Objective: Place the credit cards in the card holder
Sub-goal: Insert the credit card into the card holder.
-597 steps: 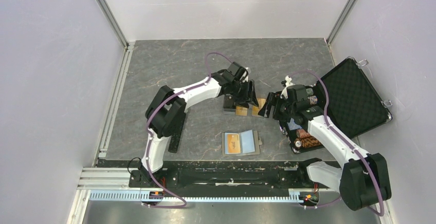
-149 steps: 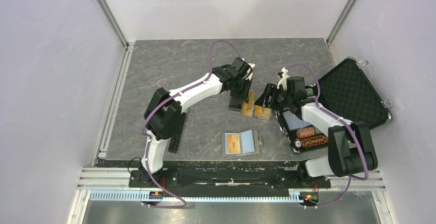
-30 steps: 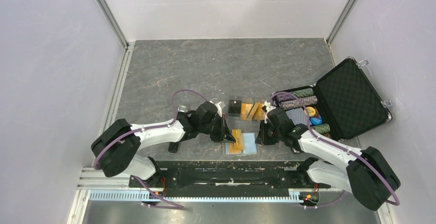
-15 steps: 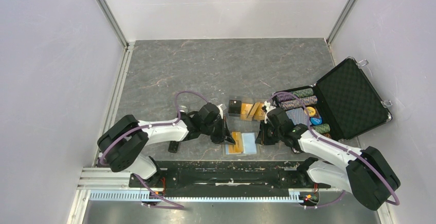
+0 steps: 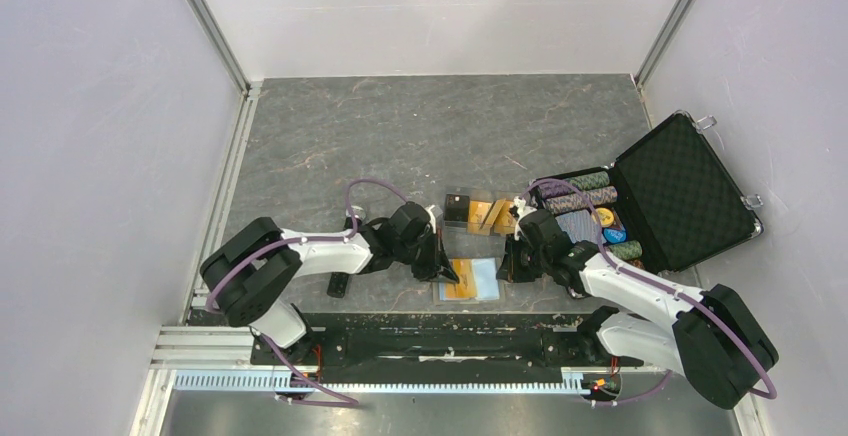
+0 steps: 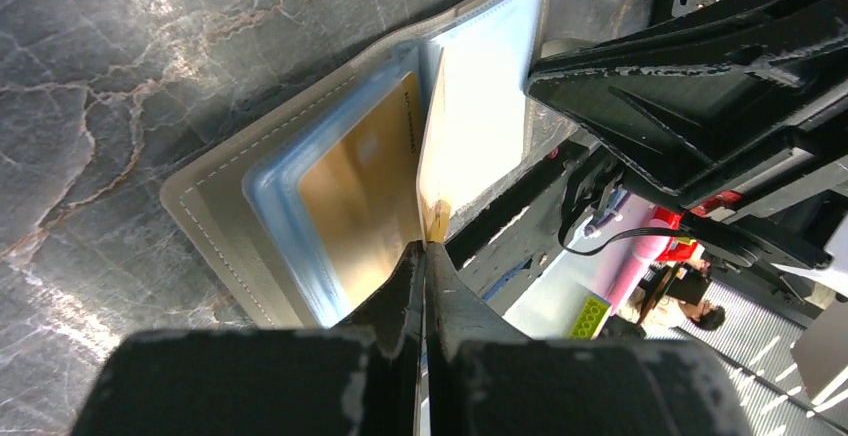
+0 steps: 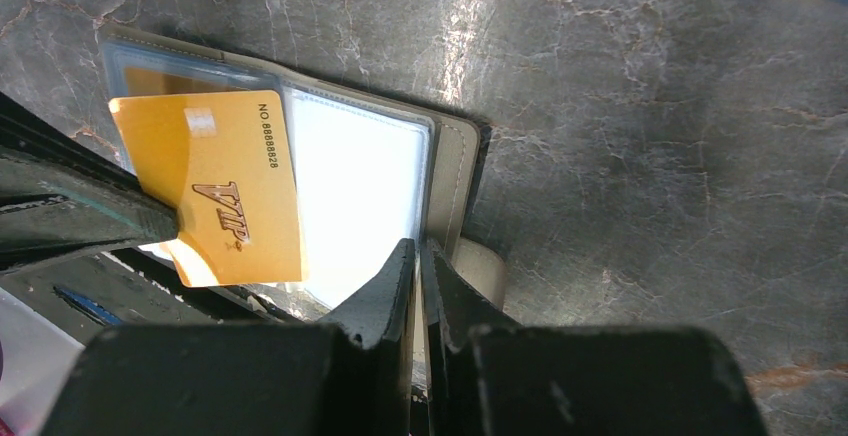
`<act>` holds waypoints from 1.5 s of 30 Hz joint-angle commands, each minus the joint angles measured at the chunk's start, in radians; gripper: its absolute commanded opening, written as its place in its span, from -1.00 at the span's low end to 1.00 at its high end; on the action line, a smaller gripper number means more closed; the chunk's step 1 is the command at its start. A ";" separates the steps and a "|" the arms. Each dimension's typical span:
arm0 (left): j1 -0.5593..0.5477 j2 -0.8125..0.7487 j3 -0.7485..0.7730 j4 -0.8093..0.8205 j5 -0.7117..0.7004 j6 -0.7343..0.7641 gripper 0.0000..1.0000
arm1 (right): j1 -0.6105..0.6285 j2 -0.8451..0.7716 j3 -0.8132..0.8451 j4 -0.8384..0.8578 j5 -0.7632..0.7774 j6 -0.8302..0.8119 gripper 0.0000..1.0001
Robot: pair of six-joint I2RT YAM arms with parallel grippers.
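The card holder lies open near the table's front edge, pale blue inside, grey-tan at its rim. One orange-gold card sits in its left pocket. My left gripper is shut on another orange-gold credit card marked VIP, held on edge, slanted over the holder's middle fold. My right gripper is shut on the holder's right edge, beside its small tab. A black card and orange-gold cards lie just behind the holder.
An open black chip case with rows of striped poker chips stands at the right, close behind my right arm. A long black bar lies by my left arm. Rails run along the table's left and front edges.
My left arm's elbow has swung rightward and the held card has tilted lower over the open holder. The right gripper has come down and shut on the holder's edge.
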 commanded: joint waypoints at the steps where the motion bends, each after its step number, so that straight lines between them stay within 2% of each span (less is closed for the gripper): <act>1: -0.013 0.027 0.020 0.029 0.005 -0.040 -0.95 | 0.004 0.016 0.013 0.001 0.022 -0.008 -0.86; 10: -0.029 0.074 0.039 0.065 0.041 -0.072 -0.95 | 0.004 0.016 0.013 0.004 0.019 -0.008 -0.82; 29: -0.063 0.163 0.127 0.046 -0.023 -0.111 -0.95 | 0.005 0.012 0.010 0.004 0.017 -0.008 -0.78; 33: -0.078 0.146 0.160 -0.062 -0.077 -0.071 -0.58 | 0.005 0.002 0.007 0.003 0.018 -0.007 -0.78; 39: -0.090 0.146 0.246 -0.284 -0.165 -0.002 -0.27 | 0.005 -0.005 0.006 0.004 0.018 -0.006 -0.78; 40: -0.089 0.149 0.262 -0.310 -0.176 0.005 -0.19 | 0.004 -0.006 0.004 0.003 0.019 -0.005 -0.78; 41: -0.092 0.155 0.274 -0.338 -0.185 0.014 -0.02 | 0.004 -0.008 0.003 0.003 0.019 -0.005 -0.78; 42: -0.094 0.160 0.286 -0.352 -0.189 0.021 0.04 | 0.005 -0.009 0.003 0.003 0.019 -0.004 -0.78; 45: -0.095 0.186 0.305 -0.334 -0.164 0.030 0.05 | 0.005 -0.008 0.002 0.004 0.016 -0.005 -0.78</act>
